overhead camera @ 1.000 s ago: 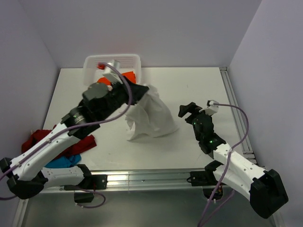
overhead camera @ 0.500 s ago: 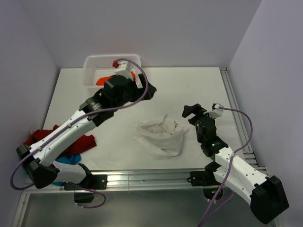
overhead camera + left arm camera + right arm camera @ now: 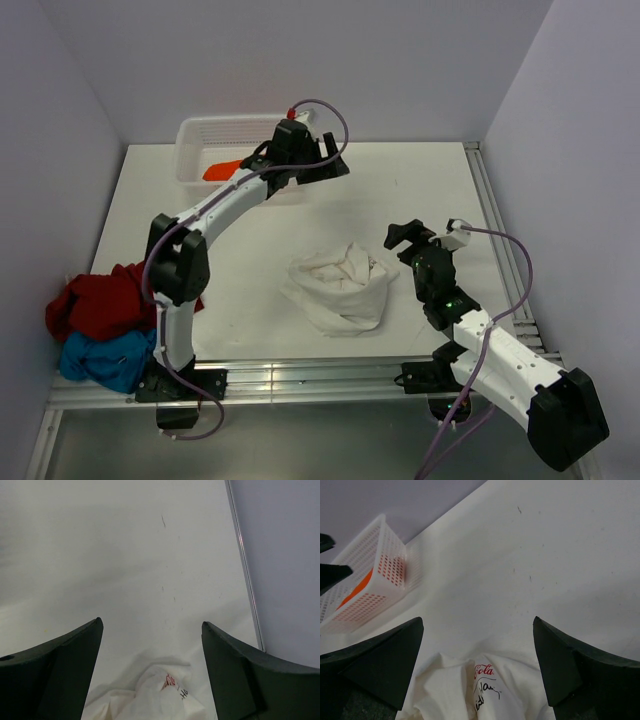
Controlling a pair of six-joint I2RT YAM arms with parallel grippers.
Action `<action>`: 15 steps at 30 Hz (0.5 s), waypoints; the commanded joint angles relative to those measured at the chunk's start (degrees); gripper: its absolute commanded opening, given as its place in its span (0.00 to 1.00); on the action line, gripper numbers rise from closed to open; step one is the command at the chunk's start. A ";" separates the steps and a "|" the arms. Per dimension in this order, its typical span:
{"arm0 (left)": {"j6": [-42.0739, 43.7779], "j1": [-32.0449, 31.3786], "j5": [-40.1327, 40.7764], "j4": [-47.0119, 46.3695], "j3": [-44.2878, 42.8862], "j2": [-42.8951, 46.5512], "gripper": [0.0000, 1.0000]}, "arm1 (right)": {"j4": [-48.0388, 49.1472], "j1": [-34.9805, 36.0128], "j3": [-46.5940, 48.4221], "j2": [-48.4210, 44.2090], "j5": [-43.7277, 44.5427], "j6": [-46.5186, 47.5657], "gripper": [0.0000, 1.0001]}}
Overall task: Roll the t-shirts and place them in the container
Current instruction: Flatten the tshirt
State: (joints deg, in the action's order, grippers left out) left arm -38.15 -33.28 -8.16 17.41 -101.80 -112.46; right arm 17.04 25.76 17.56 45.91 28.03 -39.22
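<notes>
**Both grippers wide and empty, white tee on the table**

Left gripper (image 3: 151, 625) of mine hangs spread wide, gripping nothing, above the far side of the table (image 3: 420, 180). My right gripper (image 3: 477, 622) is just as wide and empty, just right of the crumpled white t-shirt (image 3: 340, 290) lying mid-table. At the near-left corner, the dark red t-shirt (image 3: 100, 305) lies heaped against the blue t-shirt (image 3: 100, 355). The white basket (image 3: 200, 135), far left, holds the orange t-shirt (image 3: 222, 171).

We have one tee (image 3: 340, 290) at the centre of the table (image 3: 420, 190), and the basket (image 3: 230, 126) far left with another tee (image 3: 222, 171) in it. Two more tees (image 3: 100, 300) are heaped at the near-left edge.
</notes>
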 commanded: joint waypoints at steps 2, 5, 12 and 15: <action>-0.08 2.86 -5.99 -3.87 -9.89 -9.49 0.84 | 0.89 -0.53 0.54 0.32 1.41 -0.77 0.97; 0.44 3.83 -2.57 -7.64 -12.80 -15.39 0.84 | 1.07 -0.62 0.46 0.32 1.24 -0.86 0.97; 0.01 7.61 6.83 -5.90 -24.59 -27.98 0.82 | 0.63 -0.88 0.37 -0.29 1.24 -0.86 0.97; -1.83 10.59 11.85 -4.23 -22.75 -27.81 0.81 | 0.89 -0.97 0.37 -0.30 0.89 -0.77 0.97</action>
State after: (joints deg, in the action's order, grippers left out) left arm -38.79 -26.20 -3.66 12.91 -123.17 -141.25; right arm 16.95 25.43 17.56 46.09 27.99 -39.57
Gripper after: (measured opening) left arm 0.820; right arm 0.969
